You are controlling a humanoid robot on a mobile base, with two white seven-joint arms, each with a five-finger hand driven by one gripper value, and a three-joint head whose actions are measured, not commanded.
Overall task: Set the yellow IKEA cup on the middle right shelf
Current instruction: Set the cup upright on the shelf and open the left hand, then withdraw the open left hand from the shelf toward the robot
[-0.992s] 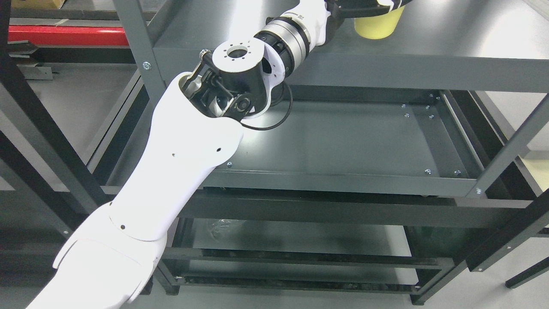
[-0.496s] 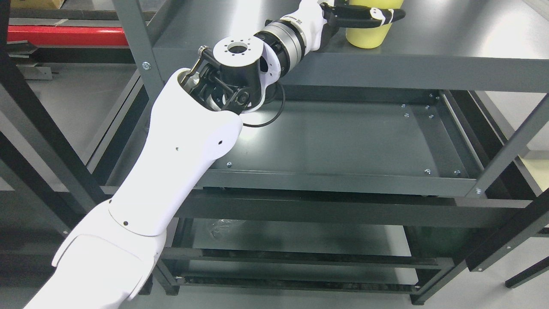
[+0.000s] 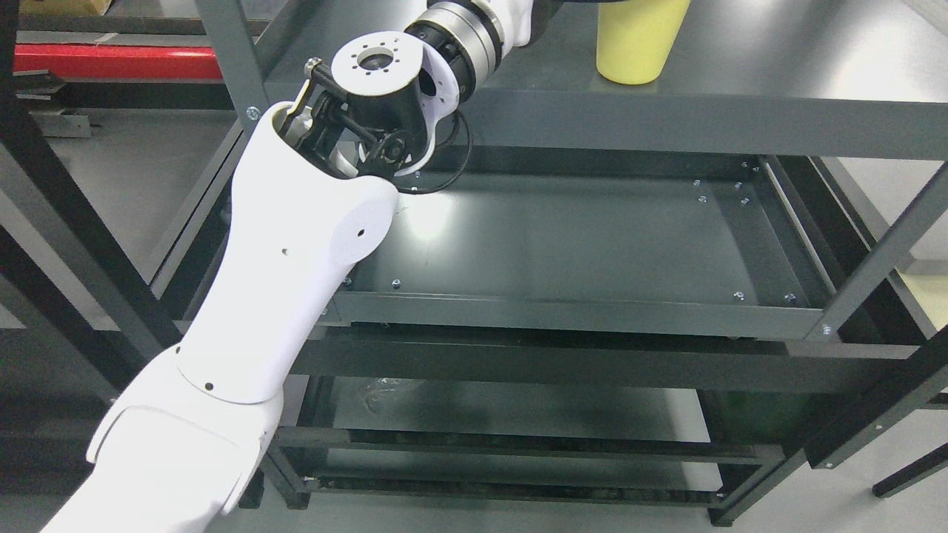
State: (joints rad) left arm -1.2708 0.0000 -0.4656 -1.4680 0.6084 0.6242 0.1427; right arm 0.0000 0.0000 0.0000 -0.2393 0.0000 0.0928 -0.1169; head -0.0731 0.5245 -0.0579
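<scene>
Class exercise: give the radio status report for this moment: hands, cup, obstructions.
Left hand out of frame, top edge; state unknown. Yellow cup upright on grey shelf. Right arm not seen. Nothing but left hand near cup.

Head view of a dark grey metal rack. The left arm (image 3: 296, 244), white with a black and silver wrist joint, rises from the lower left of the frame toward the top centre, where its hand passes out of the picture at the upper edge. A yellow cup (image 3: 638, 46) stands upright on the upper shelf (image 3: 778, 81) at the top of the frame, right of centre, its rim cut off by the frame edge. Below it, at mid-frame, lies a wide tray-like shelf (image 3: 592, 244). A red bar (image 3: 111, 59) crosses the upper left.
</scene>
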